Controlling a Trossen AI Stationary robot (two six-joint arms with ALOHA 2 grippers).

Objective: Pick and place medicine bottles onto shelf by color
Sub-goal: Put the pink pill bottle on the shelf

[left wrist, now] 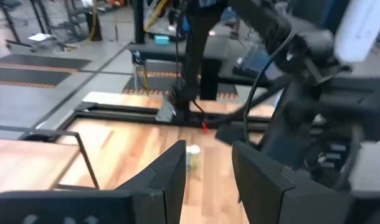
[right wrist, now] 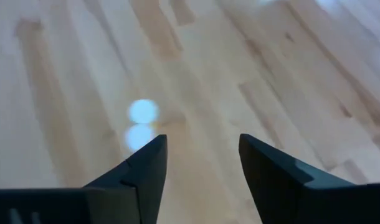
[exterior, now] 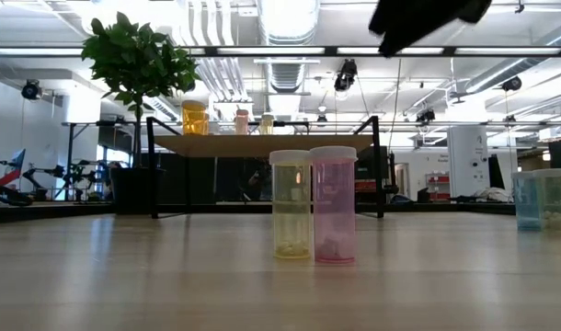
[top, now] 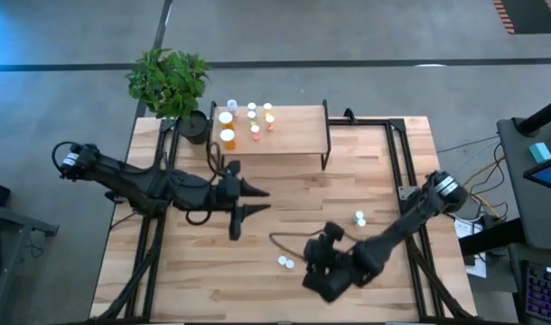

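Eight bottles (top: 250, 120) stand on the shelf (top: 294, 135); four wait on the worktop (top: 185, 262), two (top: 285, 263) just beside the right hand (right wrist: 199, 177), open and empty like the left hand (top: 257, 200).

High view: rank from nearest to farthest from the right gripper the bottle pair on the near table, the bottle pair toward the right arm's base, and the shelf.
Right gripper, open, hangs over the table's near side.
1. Bottle pair on the near table, just on its left-arm side.
2. Bottle pair toward the right arm's base, farther back.
3. Shelf, at the far edge.
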